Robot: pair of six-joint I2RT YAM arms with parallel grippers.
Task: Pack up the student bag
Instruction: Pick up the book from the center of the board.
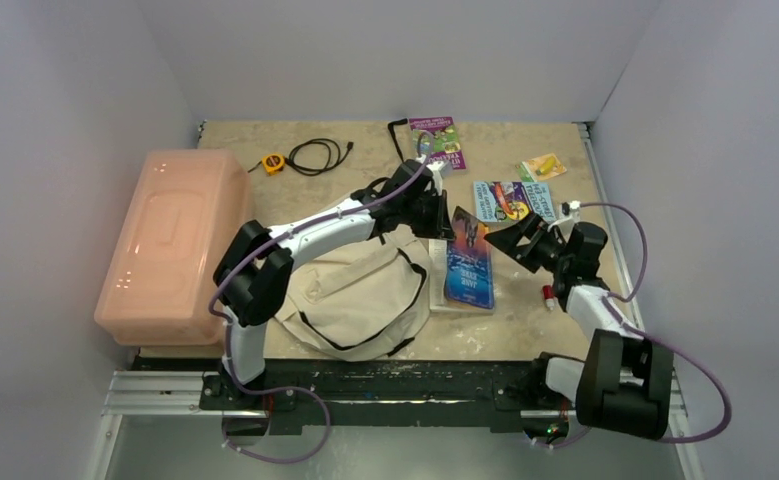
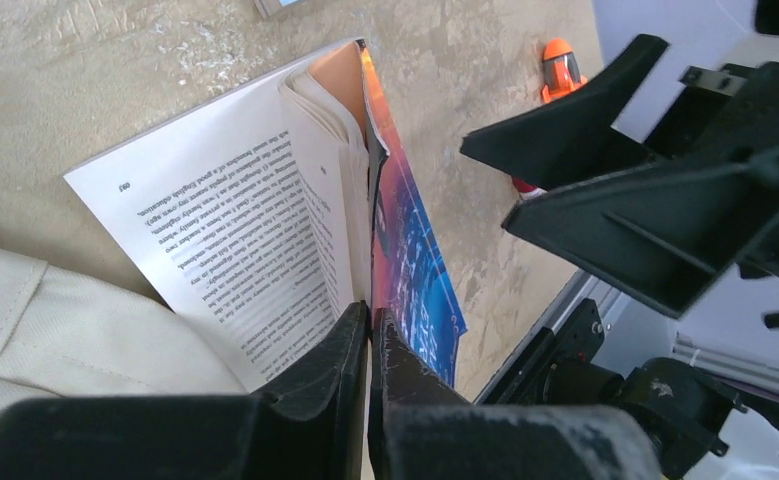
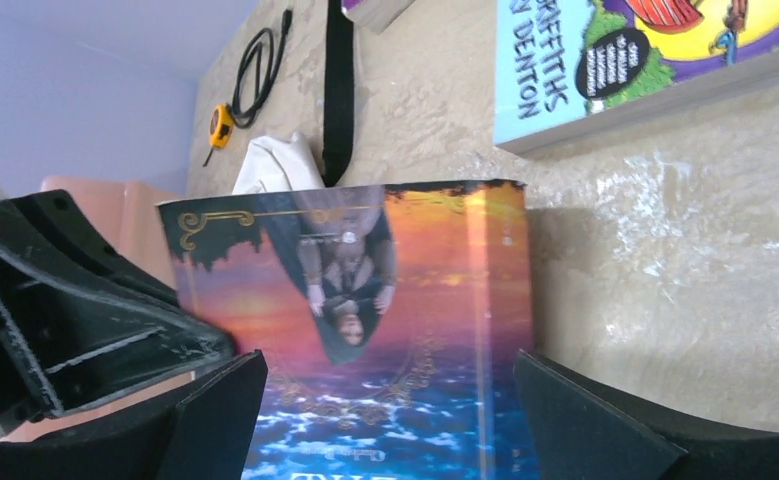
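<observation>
1. Spanning the whole scene, the counter (image 1: pixel 525 330) carries everything; we see nothing that has gone into the bag yet.
2. At the left edge sits the pink bin (image 1: pixel 170 245), which we judge to be no part of this job.
3. Next, the student bag (image 1: pixel 360 300) lies slumped at the near edge, between the bin and the book, partly under the left arm (image 1: pixel 305 232). We cannot tell whether its mouth is open or what it holds.
4. The left jaws are pinched shut on the front cover of the sunset-covered book (image 2: pixel 410 260). It tilts up just right of the bag, its pages fanning loose.
5. The right jaws, on the right arm (image 1: pixel 590 290), stand wide apart facing that cover and hold nothing.
6. A purple book (image 1: pixel 438 142) and a blue book (image 1: pixel 510 200) lie further back, well apart from the bag.
7. Smaller things lie around too: a yellow packet (image 1: pixel 544 166), a black cable (image 1: pixel 320 155), a tape measure (image 1: pixel 274 163) and an orange-capped marker (image 1: pixel 547 292).
8. We judge the packing barely begun, with the first book in hand and everything else left.
</observation>
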